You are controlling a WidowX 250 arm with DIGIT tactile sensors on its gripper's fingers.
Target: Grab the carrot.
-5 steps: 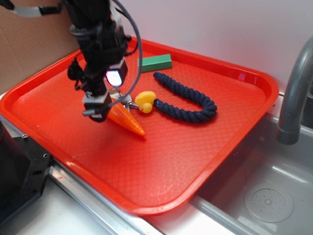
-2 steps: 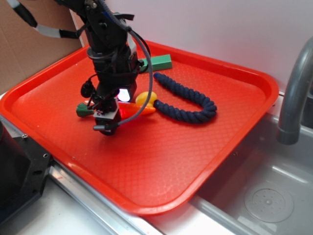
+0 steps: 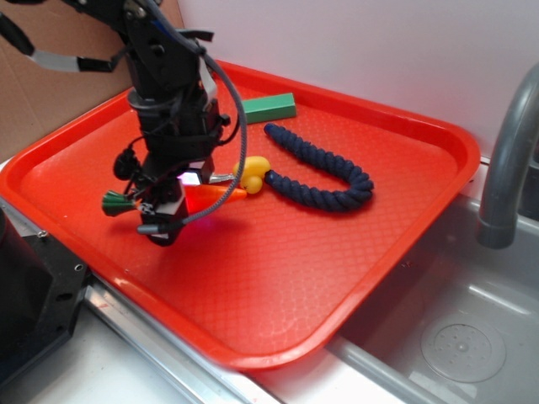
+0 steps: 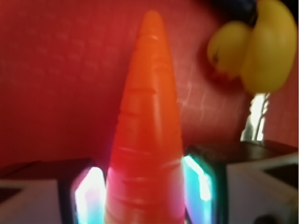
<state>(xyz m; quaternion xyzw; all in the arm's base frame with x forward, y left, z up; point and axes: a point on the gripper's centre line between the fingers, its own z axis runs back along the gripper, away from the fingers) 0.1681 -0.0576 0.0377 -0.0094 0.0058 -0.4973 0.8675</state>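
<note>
The orange carrot [image 3: 212, 198] lies roughly level between my fingers, its dark green stem [image 3: 114, 201] poking out to the left and its tip pointing right toward the yellow duck [image 3: 251, 174]. My gripper [image 3: 173, 208] is shut on the carrot's thick end over the left part of the red tray [image 3: 295, 278]. In the wrist view the carrot [image 4: 147, 121] fills the middle, pinched between the two lit pads [image 4: 89, 196], with its tip pointing away. The duck [image 4: 261, 46] sits at the upper right there.
A dark blue rope [image 3: 324, 168] curls just right of the duck. A green block [image 3: 269, 107] lies at the tray's far edge. Something metallic [image 4: 254, 119] shows just left of the duck. A grey faucet [image 3: 505, 151] and sink [image 3: 455, 337] stand at the right, cardboard [image 3: 50, 84] at the left.
The gripper has just closed on the carrot, which had turned from slanting down-right to nearly level. The carrot had also shifted a little left and toward the tray's near side, away from the duck.
</note>
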